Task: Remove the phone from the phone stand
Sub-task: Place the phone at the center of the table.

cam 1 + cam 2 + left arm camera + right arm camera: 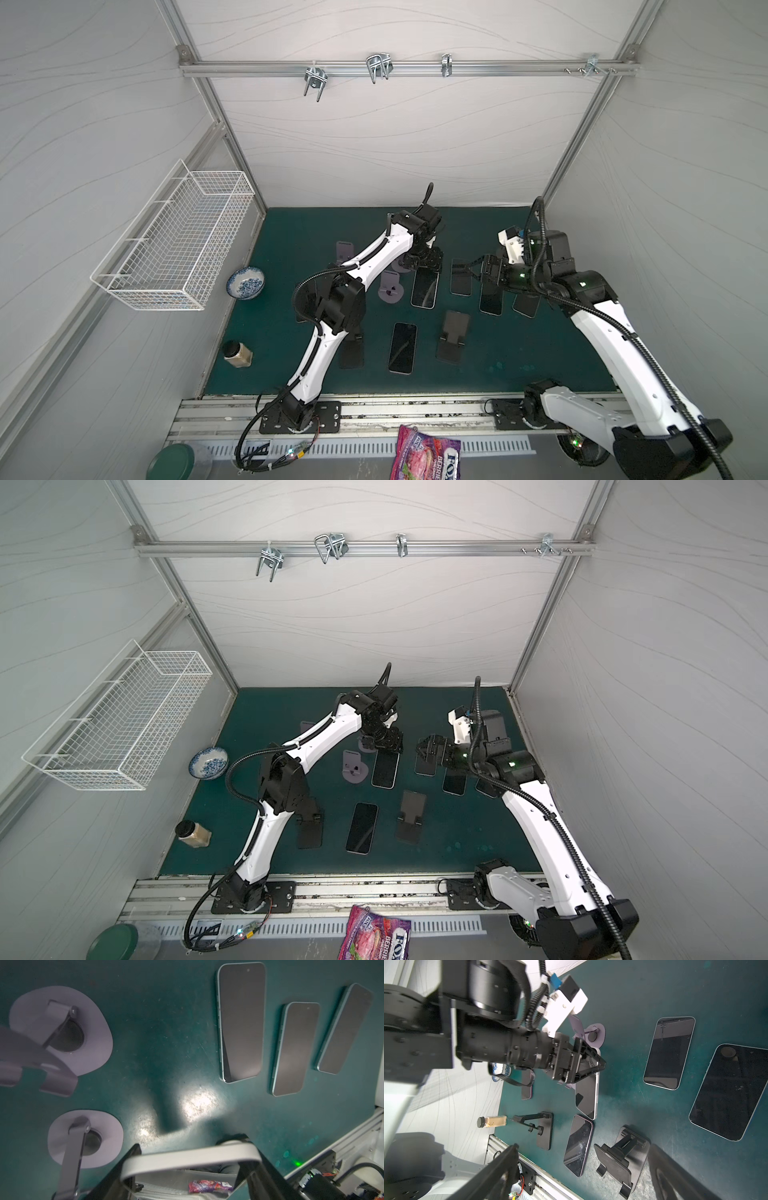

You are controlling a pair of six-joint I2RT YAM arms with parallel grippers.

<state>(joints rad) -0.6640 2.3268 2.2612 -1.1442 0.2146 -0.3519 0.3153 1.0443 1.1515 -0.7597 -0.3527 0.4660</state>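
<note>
On the wall at 9 o'clock of the green tabletop [291,232] hangs a white wire basket [174,245], its contents unclear through the mesh; below it a blue-and-white bowl [245,282] shows its patterned inside; at 7 o'clock a black-capped jar [237,354] holds tan powder; the phone [424,291] sits just past centre, top end pinched and hidden by the left gripper [420,262], a lilac phone stand [390,289] at its 9 o'clock, contact unclear; the right gripper [468,266] hangs spread at 3 o'clock.

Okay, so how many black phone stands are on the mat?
2. One black stand is right of the front flat phone; the other black stand is left of it, partly under the left arm. The arms may hide others.
</note>
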